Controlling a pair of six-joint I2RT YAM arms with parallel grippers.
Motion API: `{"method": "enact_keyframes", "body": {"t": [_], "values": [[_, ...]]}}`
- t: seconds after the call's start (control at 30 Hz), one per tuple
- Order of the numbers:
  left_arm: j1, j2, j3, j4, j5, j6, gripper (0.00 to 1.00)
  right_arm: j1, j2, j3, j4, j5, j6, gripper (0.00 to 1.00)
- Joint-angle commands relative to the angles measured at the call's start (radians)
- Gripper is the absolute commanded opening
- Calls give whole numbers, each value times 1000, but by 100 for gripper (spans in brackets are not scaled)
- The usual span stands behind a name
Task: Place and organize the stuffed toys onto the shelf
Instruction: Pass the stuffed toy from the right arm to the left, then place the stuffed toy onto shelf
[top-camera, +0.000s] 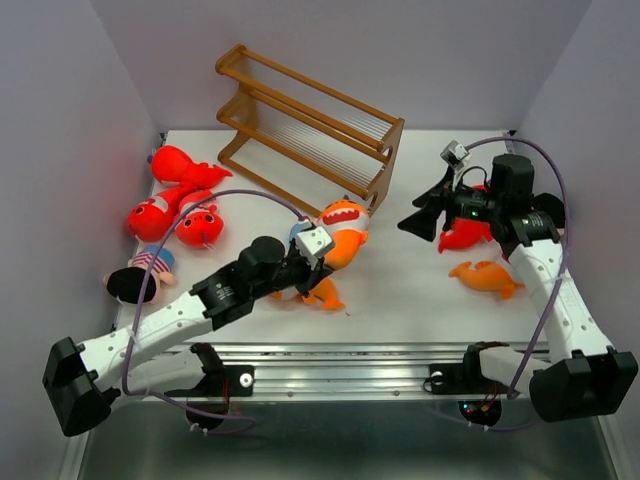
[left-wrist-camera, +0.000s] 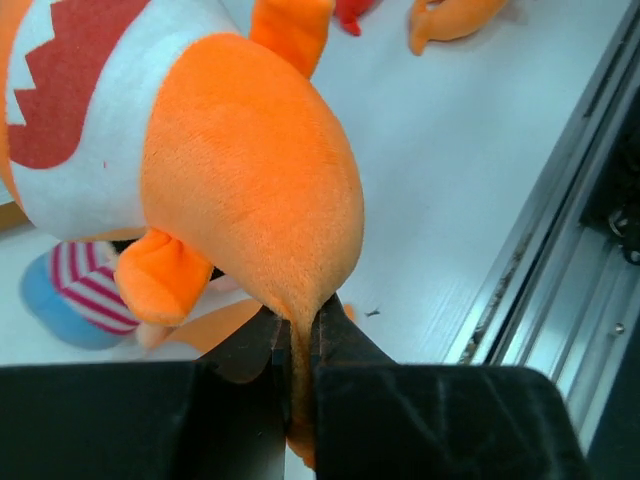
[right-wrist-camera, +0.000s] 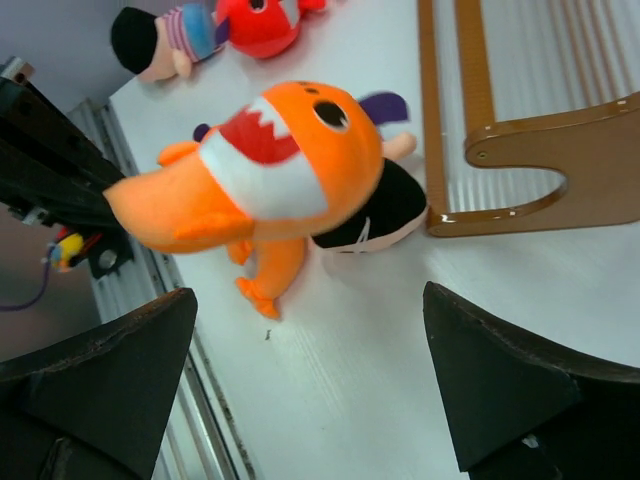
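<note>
The orange plush shark with a white toothy mouth (top-camera: 342, 226) is held up just near of the brown wooden three-tier slanted shelf (top-camera: 310, 125). Its tail is pinched between the pressed-together fingers of the left gripper (left-wrist-camera: 298, 328). The shelf's rails carry no toy, so I judge nothing is placed yet and this would be the first. Waiting on the white table (top-camera: 400, 292) are red plush sharks (top-camera: 175, 166) at far left, a striped-shirt doll (top-camera: 140, 275) at near left and an orange plush fish (top-camera: 485, 275) at right. The right gripper (top-camera: 420, 222) is spread wide and holds nothing.
</note>
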Motion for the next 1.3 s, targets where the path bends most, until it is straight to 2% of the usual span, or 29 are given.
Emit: {"method": "enact_keyframes", "body": {"t": [0.0,0.17,0.3,0.4,0.5,0.7,0.83,1.03,1.27], "values": [[91,-80,100,-110,-21,140,0,-13,-80,8,39,154,-40,100],[246,-65,143,-220,57,252,0,-33,-113,-79,44,125,-80,100],[370,-8,154,-225,141,334,0,-66,-119,-159,50,37,-140,100],[433,42,168,-207,140,348,0,-66,-122,-240,54,-57,-236,100],[484,65,164,-158,123,368,0,-66,-123,-251,41,-79,-263,100],[605,139,94,26,91,385,0,-66,-229,-295,41,-86,-289,100],[704,257,88,124,195,421,0,-66,-268,-306,41,-65,-300,100],[804,461,205,194,235,426,0,-66,-268,-308,41,-59,-300,100],[879,590,287,249,280,438,0,-66,-269,-308,41,-59,-303,100]]}}
